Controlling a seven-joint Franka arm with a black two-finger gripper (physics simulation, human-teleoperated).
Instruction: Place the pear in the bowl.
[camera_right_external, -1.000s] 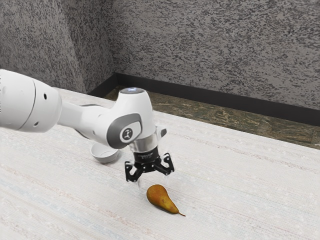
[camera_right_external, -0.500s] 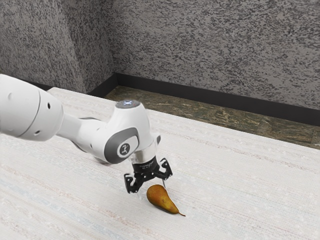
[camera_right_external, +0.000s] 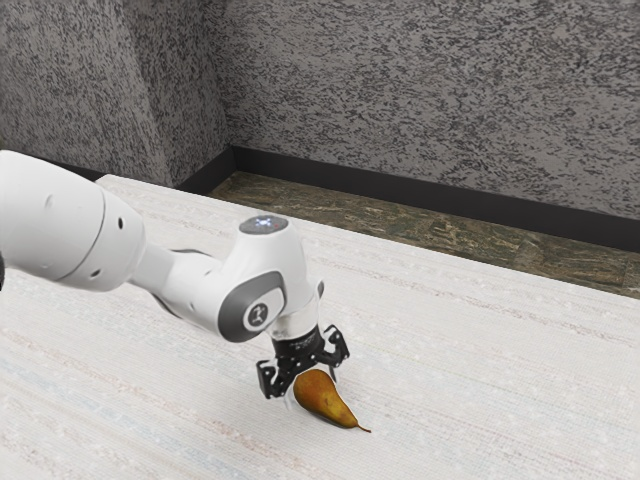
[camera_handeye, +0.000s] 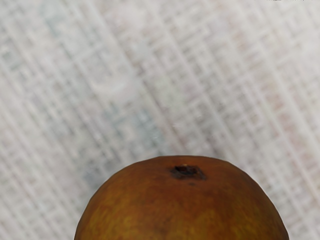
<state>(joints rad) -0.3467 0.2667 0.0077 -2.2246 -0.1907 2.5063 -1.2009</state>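
The black gripper (camera_right_external: 312, 388) is low over the table at the thick end of the pear, its two fingers spread open on either side of the fruit. The brown-orange pear (camera_right_external: 325, 399) lies on its side, its stem pointing away from the hand toward the exterior view's lower right. In the wrist view the rounded bottom end of the pear (camera_handeye: 182, 205) with its dark pit is close under the hand. The bowl is hidden behind the arm in the exterior view.
A white, faintly striped table (camera_right_external: 480, 370) carries the pear. Beyond its far edge are a brown floor, a dark baseboard (camera_right_external: 400, 190) and grey textured walls. The white arm (camera_right_external: 185, 285) reaches in low from the exterior view's left.
My hand has come down to the pear, first shifting slightly toward the exterior view's left, then back to its right. The arm now covers the white bowl. The pear has not moved.
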